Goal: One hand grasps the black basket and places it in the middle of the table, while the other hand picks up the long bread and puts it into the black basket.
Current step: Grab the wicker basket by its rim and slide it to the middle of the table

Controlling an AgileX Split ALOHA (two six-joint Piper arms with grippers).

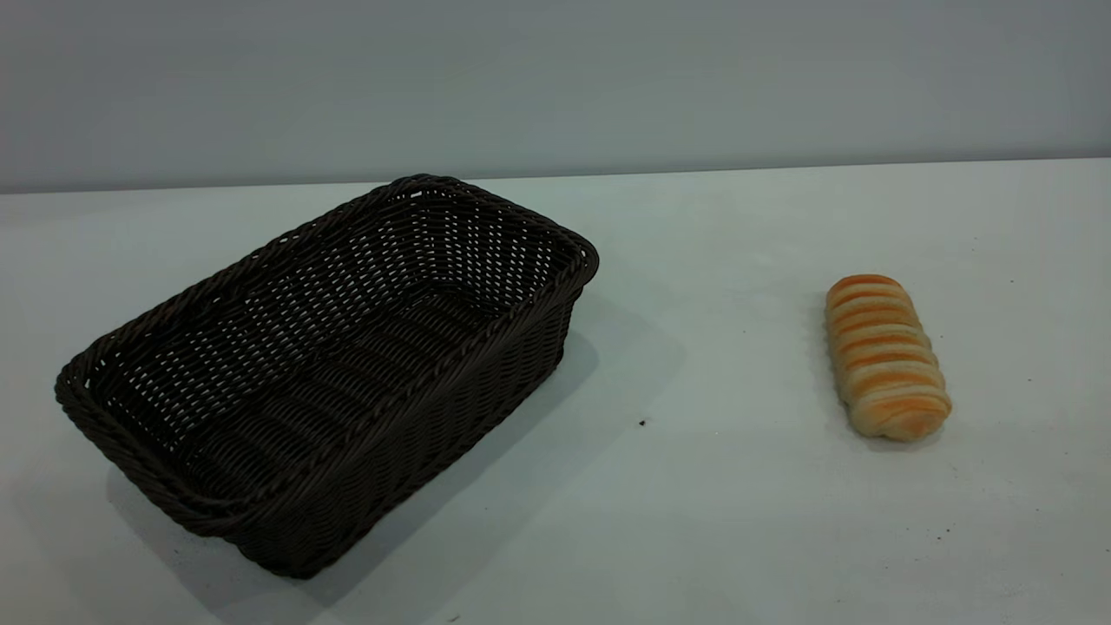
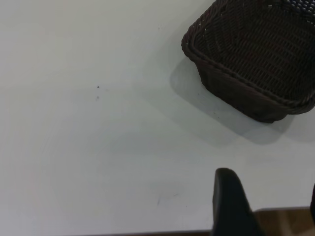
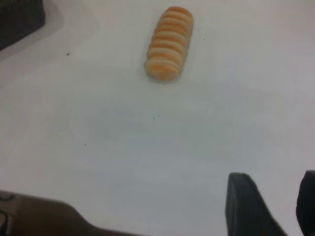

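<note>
The black basket (image 1: 330,365) sits empty at the left of the white table (image 1: 712,486), set at an angle. It also shows in the left wrist view (image 2: 256,54). The long bread (image 1: 884,354) lies on the table at the right, apart from the basket, and also shows in the right wrist view (image 3: 169,43). My left gripper (image 2: 268,199) is open and empty near the table's front edge, well short of the basket. My right gripper (image 3: 273,194) is open and empty, well short of the bread. Neither arm shows in the exterior view.
A corner of the basket (image 3: 19,19) shows in the right wrist view. The table's front edge (image 2: 147,232) lies close under the left gripper, with brown floor past it. A few dark specks (image 1: 642,423) dot the tabletop between basket and bread.
</note>
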